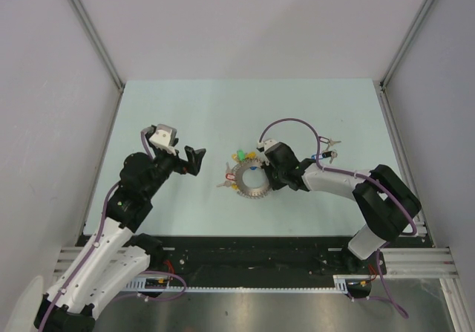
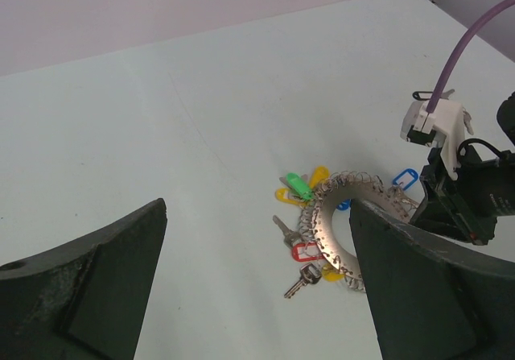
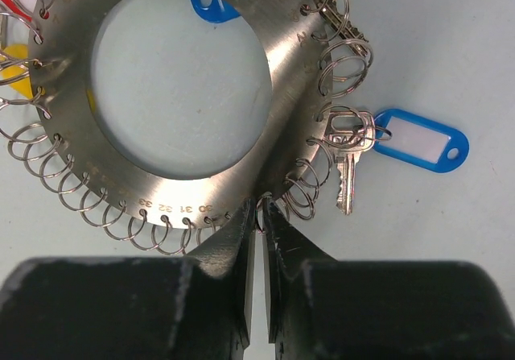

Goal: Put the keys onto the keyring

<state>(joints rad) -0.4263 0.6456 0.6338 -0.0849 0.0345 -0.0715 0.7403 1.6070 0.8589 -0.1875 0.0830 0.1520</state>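
- Right wrist view: the keyring (image 3: 298,78) shows as a flat, brushed-silver disc with a wide round hole, its outer edge lined with small wire loops.
- One loop on its right side carries a small silver key (image 3: 346,179) joined to a blue tag (image 3: 422,141) with a white insert. A second blue tag (image 3: 211,6) shows through the hole at the top.
- The right tool (image 3: 259,215) meets the disc's near edge with its fingers drawn in to a thin slit. Whether they clamp a wire loop there cannot be told.
- Left wrist view: the keyring (image 2: 326,227) lies flat on the pale table (image 2: 161,94), ringed by a green tag (image 2: 299,186), a yellow tag (image 2: 320,176), a red tag (image 2: 308,252) and a bare silver key (image 2: 302,279).
- Top external view: the keyring (image 1: 251,195) sits near the table's middle, the right tool (image 1: 260,177) on its right side and the left tool (image 1: 194,160) released wide, well apart to its left and clear of the table.
- Loose keys (image 1: 329,145) lie beside the right arm's purple cable, too small there to make out in detail.
- Red and yellow tags are cut off at the left edge of the right wrist view. The disc's near rim is hidden behind the black fingers, and in the left wrist view its right side is covered by that tool's own finger.
- Engraved numbers 30, 31, 32 and 33 run along the disc's lower rim, upside down in the right wrist view.
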